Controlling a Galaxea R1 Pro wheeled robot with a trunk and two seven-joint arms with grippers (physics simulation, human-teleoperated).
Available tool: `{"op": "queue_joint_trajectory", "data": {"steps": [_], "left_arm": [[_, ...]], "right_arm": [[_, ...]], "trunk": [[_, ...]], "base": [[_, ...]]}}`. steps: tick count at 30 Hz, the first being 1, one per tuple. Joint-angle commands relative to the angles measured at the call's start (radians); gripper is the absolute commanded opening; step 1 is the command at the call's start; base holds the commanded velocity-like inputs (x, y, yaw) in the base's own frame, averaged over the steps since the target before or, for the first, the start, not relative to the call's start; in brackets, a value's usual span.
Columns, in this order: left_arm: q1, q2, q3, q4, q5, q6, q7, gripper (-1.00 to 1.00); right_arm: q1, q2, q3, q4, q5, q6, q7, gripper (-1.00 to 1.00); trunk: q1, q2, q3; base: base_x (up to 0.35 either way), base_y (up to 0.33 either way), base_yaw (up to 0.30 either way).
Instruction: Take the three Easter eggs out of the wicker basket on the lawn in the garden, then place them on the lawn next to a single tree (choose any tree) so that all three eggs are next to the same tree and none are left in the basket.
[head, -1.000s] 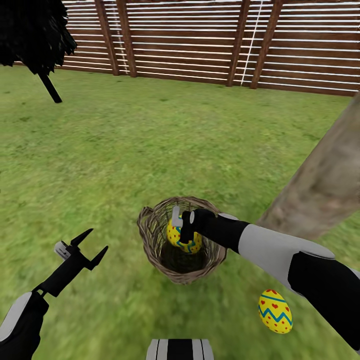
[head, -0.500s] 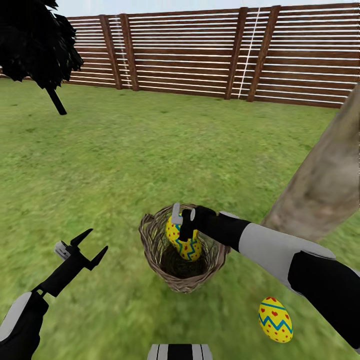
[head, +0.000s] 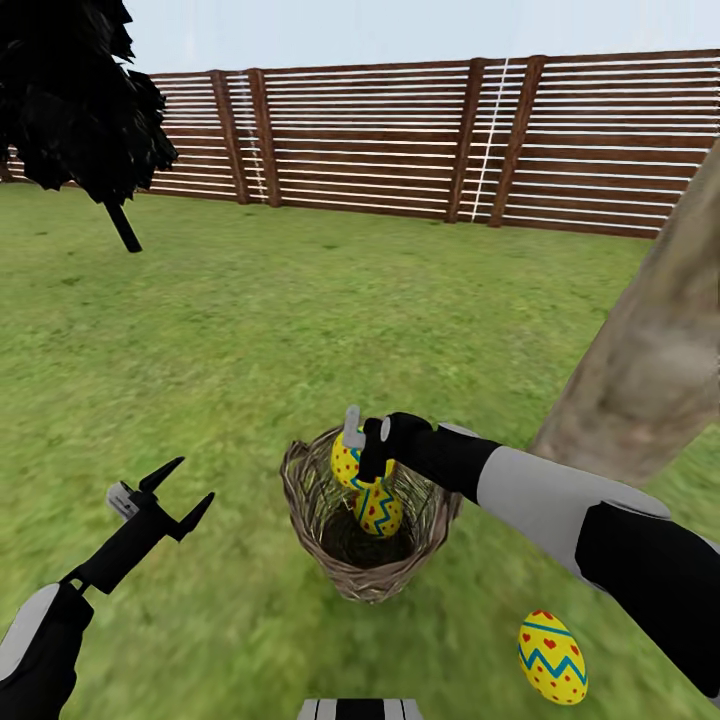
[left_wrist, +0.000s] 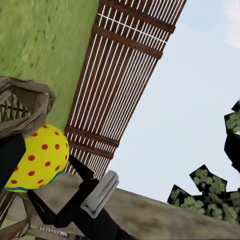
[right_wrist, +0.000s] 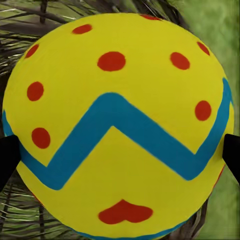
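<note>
Since a second ago my head camera has tipped up, so more fence and a strip of sky show, and the egg in my right gripper (head: 365, 432) now sits higher against the basket (head: 366, 520), about level with its rim. All around me is mottled green lawn (head: 300, 310), closed off at the back by a brown slatted fence (head: 400, 140). A thick grey-brown trunk (head: 650, 360) leans in on my right, and a thin dark-leaved tree (head: 75, 100) stands far left.

The trunk's top is cut off by the frame. A second egg (head: 380, 508) lies partly behind the held one, inside the basket. A third egg (head: 552, 657) rests on the grass near the trunk's base.

My right gripper is clamped on the held egg (right_wrist: 120, 125), a dark fingertip (right_wrist: 7, 157) pressing each side. My left gripper (head: 182, 492) hangs over the grass beside the basket, spread wide and carrying nothing.
</note>
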Motion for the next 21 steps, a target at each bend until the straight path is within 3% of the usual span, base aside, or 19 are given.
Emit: {"op": "queue_joint_trajectory", "data": {"steps": [1, 12, 14, 17, 20, 21], "left_arm": [[-0.001, 0.000, 0.001, 0.001, -0.010, 0.004, -0.009, 1.00], [-0.001, 0.000, 0.001, 0.001, -0.008, 0.004, -0.009, 1.00], [-0.001, 0.000, 0.001, 0.002, -0.007, 0.004, -0.009, 1.00], [-0.001, 0.000, 0.001, 0.002, -0.007, 0.004, -0.009, 1.00], [-0.001, 0.000, 0.001, 0.003, -0.007, 0.004, -0.009, 1.00], [-0.001, 0.000, 0.001, 0.003, -0.007, 0.004, -0.009, 1.00]], "right_arm": [[-0.001, 0.000, 0.002, -0.001, -0.006, 0.007, -0.001, -1.00], [-0.001, -0.003, -0.006, -0.002, -0.009, 0.009, -0.001, -1.00], [-0.001, -0.003, -0.024, -0.003, -0.009, 0.010, 0.000, -1.00], [-0.001, -0.024, -0.112, -0.062, -0.010, 0.011, 0.001, -1.00], [-0.001, -0.088, -0.210, -0.195, -0.021, 0.017, 0.001, -1.00], [-0.001, -0.103, -0.268, -0.225, -0.022, 0.022, 0.002, -1.00]], "trunk": [[-0.001, 0.000, 0.003], [-0.006, 0.003, 0.046], [-0.006, 0.003, 0.053], [-0.008, 0.004, 0.065], [-0.011, 0.008, 0.076], [-0.015, 0.015, 0.079]], "base": [[-0.132, 0.014, 0.000], [-0.235, 0.021, 0.000], [-0.086, 0.000, 0.000], [-0.013, 0.000, 0.000], [-0.001, 0.000, 0.000], [0.000, 0.000, 0.000]]}}
